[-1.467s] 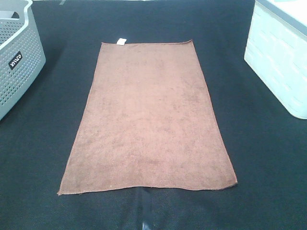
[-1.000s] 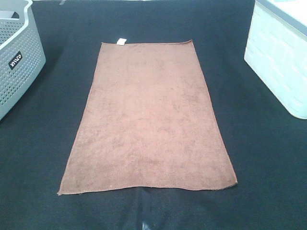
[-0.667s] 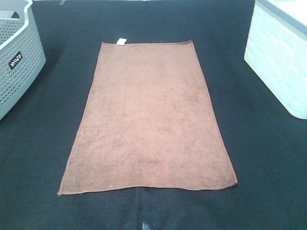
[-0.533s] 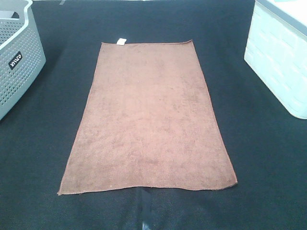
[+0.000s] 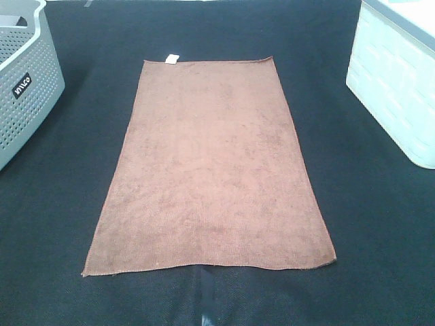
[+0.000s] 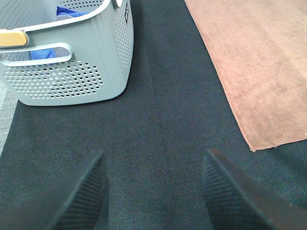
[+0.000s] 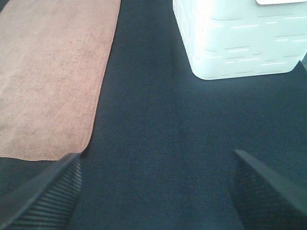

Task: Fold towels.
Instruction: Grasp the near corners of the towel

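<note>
A reddish-brown towel (image 5: 211, 166) lies flat and fully spread in the middle of the black mat, with a small white tag (image 5: 171, 58) at its far left corner. Neither arm shows in the exterior high view. In the left wrist view my left gripper (image 6: 152, 189) is open over bare mat, with the towel (image 6: 261, 62) off to one side and its near corner close by. In the right wrist view my right gripper (image 7: 156, 184) is wide open over bare mat, and the towel (image 7: 53, 72) lies beside it. Neither gripper holds or touches anything.
A grey perforated basket (image 5: 24, 81) stands at the left edge of the mat; the left wrist view shows the basket (image 6: 72, 67) with blue cloth inside. A white bin (image 5: 397, 81) stands at the right, seen also as the white bin (image 7: 237, 38) in the right wrist view.
</note>
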